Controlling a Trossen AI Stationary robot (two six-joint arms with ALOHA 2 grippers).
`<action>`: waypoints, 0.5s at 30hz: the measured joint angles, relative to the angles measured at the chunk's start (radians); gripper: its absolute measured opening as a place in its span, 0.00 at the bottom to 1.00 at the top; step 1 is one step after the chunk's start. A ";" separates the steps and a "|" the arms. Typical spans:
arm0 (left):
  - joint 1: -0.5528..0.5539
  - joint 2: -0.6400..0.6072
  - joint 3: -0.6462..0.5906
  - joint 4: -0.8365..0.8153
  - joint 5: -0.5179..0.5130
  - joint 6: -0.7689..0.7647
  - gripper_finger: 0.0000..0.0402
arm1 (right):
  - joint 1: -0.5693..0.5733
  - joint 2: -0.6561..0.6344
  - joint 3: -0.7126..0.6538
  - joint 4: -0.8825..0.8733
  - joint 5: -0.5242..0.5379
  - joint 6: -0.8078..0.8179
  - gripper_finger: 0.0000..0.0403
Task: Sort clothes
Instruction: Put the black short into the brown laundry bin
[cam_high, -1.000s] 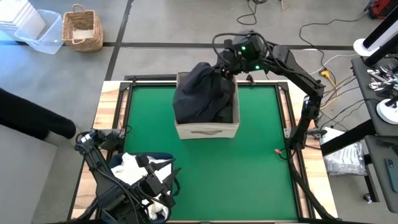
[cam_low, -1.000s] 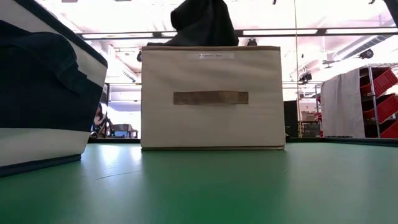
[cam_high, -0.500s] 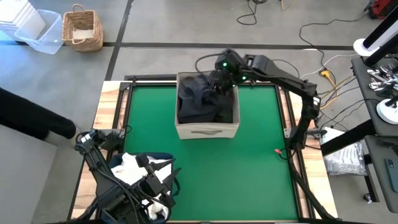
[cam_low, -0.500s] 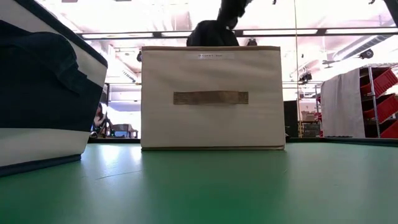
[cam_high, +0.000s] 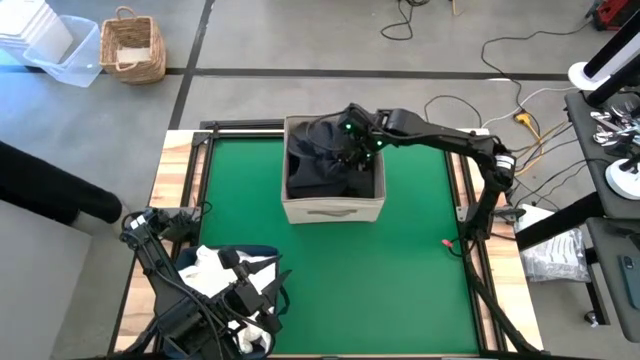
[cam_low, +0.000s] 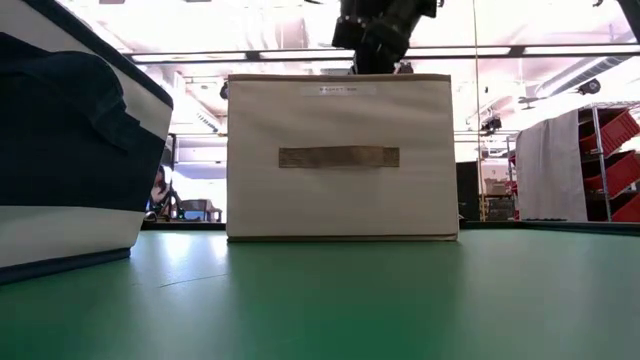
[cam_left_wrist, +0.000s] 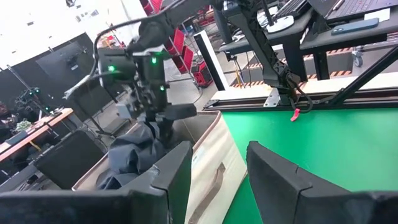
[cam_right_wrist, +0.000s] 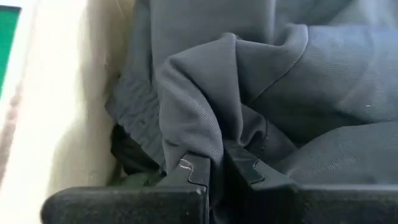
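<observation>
We see the green table (cam_high: 420, 250) framed in pale wood, with a beige box (cam_high: 333, 208) at its far edge, near the middle. Inside the box lie dark clothes (cam_high: 318, 165), charcoal grey on top; white clothes (cam_high: 205, 268) sit in a navy bin (cam_low: 70, 150) at the near left corner. The right gripper (cam_high: 352, 148) reaches down into the box, its jaws pinched on a fold of the grey cloth, as the right wrist view shows. The left gripper (cam_left_wrist: 214, 171) waits over the bin at the near left corner, jaws apart and empty.

We judge the risk to be snagging: if the right arm lifts before its jaws let go, the fold may come back out, or drag over the rim and tug the light box across the table. Cloth heaped high could also spill over the wall.

Beyond the table we see a grey floor, cables, a wicker basket (cam_high: 132, 47) and a clear tub (cam_high: 62, 52) past the far left corner, desks to the right, and red shelving (cam_low: 612, 165) in the bright room behind.
</observation>
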 joint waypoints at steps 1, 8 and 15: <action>0.000 0.000 0.000 0.000 0.000 0.000 0.34 | 0.000 0.000 -0.012 0.007 0.000 0.000 0.03; 0.000 0.000 0.000 0.000 0.000 0.000 0.34 | 0.000 0.000 -0.091 0.038 0.001 -0.002 0.03; 0.000 0.000 0.000 0.001 0.000 0.000 0.34 | 0.000 -0.001 -0.132 0.035 0.001 -0.002 0.04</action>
